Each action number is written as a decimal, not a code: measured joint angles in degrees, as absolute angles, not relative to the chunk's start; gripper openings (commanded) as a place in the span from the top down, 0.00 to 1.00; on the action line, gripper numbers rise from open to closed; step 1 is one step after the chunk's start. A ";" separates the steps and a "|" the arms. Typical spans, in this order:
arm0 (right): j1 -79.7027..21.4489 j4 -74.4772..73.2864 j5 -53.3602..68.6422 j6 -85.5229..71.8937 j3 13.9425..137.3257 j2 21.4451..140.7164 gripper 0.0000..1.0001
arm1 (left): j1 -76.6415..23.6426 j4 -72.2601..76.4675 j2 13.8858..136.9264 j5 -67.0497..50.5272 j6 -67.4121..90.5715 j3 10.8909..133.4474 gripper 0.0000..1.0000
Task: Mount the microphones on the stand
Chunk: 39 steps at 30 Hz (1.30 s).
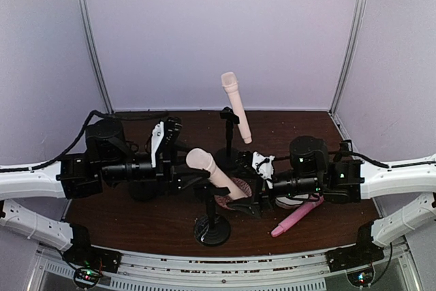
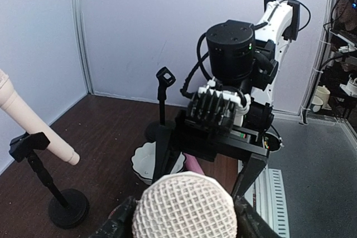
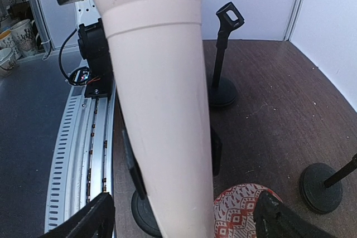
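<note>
Cream microphone (image 1: 221, 178) tilts, head up toward left claw (image 1: 193, 168).

A pale peach-cream plastic microphone (image 1: 236, 105) with a rounded head tilts head-up, clipped in the rear black stand (image 1: 229, 131). A second cream microphone (image 1: 211, 172) slants above the front black stand (image 1: 212, 230). A bright pink microphone (image 1: 297, 216) lies flat on the surface (image 1: 150, 223), right side.

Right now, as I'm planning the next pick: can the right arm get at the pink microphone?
Probably yes. The pink microphone lies uncovered on the table near that arm. The right gripper stands open around the cream microphone, holding nothing, so it must only back off first.
</note>
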<state>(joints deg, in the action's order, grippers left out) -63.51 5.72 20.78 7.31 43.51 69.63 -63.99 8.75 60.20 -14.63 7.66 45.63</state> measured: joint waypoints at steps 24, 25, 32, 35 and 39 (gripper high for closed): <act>-63.51 5.78 20.05 7.57 40.34 65.45 0.12 | -44.80 4.86 62.72 -18.98 4.84 50.26 0.77; -63.51 5.78 20.05 7.57 40.25 65.45 0.12 | -43.31 6.74 64.18 -19.86 5.23 50.46 0.77; -63.51 5.69 18.98 7.73 39.86 63.92 0.12 | -36.69 11.27 75.64 -24.75 5.96 57.82 0.78; -63.51 5.74 18.55 7.73 39.51 63.09 0.12 | -33.28 13.96 79.75 -26.46 6.44 59.99 0.77; -63.51 5.72 17.96 7.75 39.33 63.05 0.12 | -30.06 17.56 83.44 -28.29 8.10 61.84 0.72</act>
